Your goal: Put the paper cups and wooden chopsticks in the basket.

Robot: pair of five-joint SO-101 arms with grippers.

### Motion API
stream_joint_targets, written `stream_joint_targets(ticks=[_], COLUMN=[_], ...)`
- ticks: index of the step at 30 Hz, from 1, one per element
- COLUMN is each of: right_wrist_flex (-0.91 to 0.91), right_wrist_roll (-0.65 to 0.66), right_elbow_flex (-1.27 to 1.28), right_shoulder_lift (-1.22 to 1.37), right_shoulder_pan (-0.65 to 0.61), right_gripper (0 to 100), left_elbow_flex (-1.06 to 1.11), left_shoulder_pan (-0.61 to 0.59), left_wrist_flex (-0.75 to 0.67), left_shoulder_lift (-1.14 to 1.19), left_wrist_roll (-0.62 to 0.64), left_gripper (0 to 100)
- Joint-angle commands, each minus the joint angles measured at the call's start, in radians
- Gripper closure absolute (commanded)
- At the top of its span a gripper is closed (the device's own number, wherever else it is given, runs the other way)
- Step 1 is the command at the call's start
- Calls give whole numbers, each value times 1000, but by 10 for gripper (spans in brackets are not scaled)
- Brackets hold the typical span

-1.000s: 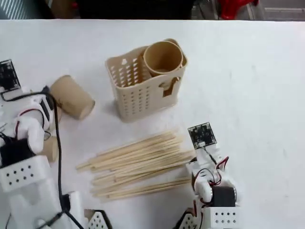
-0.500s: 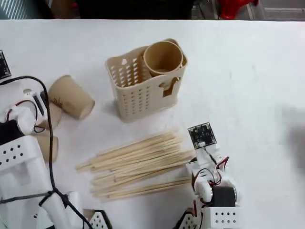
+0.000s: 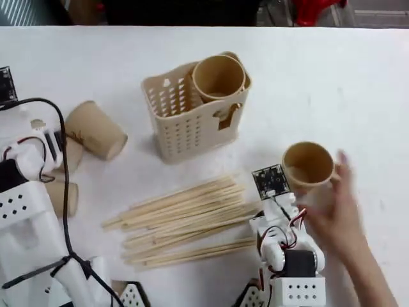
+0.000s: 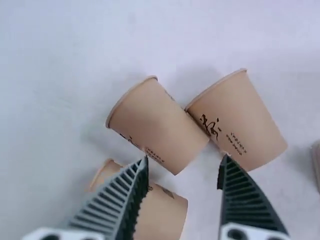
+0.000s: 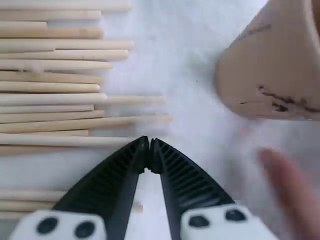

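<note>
Found the left gripper (image 4: 184, 160) spread wide above three fallen paper cups (image 4: 155, 125) left of the basket (image 3: 185, 121), one more cup (image 3: 218, 77) standing inside it. Saw the right gripper (image 5: 149, 142) pinched shut, empty, beside the chopsticks (image 3: 185, 217), a person's hand (image 3: 339, 217) holding another cup (image 3: 308, 165) just beyond.

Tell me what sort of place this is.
Probably a robotics test bench: two small arms with bare wiring on a white table, with paper cups, wooden chopsticks and a basket set out as props.
</note>
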Motion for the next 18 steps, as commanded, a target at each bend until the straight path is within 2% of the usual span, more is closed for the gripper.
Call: stream_joint_targets(ticks=[1,7,10,14,18], right_wrist_flex=[5,5,5,5,5], right_wrist_roll=[5,5,5,5,5], right_elbow_flex=[8,8,8,8,8], right_shoulder_lift=[-5,-5,-5,-5,-5], right_shoulder_pan=[8,8,8,8,8], right_gripper=[980,980,980,980,980], left_elbow_flex=[-52,-60,-81,-137,-87], left_shoulder_pan=[1,36,15,-136,-334], left_wrist_flex=[44,64,130,195,138], left_shoulder_lift=[-4,-8,-4,-4,25], left_wrist_roll=[-38,-51,-146,-324,-585], left_gripper=[763,763,762,746,709])
